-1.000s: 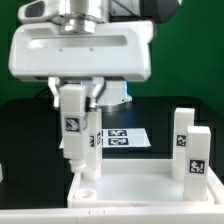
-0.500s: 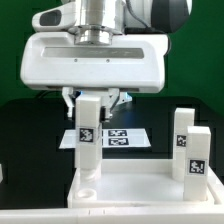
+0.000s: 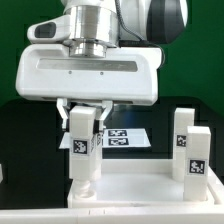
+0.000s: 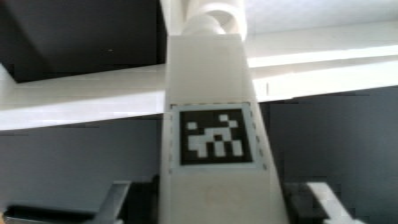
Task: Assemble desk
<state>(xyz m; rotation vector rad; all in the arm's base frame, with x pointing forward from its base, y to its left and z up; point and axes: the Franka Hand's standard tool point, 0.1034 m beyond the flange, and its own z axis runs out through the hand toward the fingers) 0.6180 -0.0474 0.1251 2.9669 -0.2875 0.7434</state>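
The gripper (image 3: 84, 118), closed on the top of an upright leg (image 3: 83, 150), holds its long axis vertical directly over the round socket (image 3: 87, 188) at the near-left corner of the tabletop (image 3: 140, 190), two further legs (image 3: 190, 145) standing at the exterior view's right.

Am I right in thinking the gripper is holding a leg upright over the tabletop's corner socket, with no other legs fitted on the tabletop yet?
Not quite: the gripper does hold a leg upright over the tabletop corner socket, but the exterior view shows two more legs already standing upright at the tabletop's right end.
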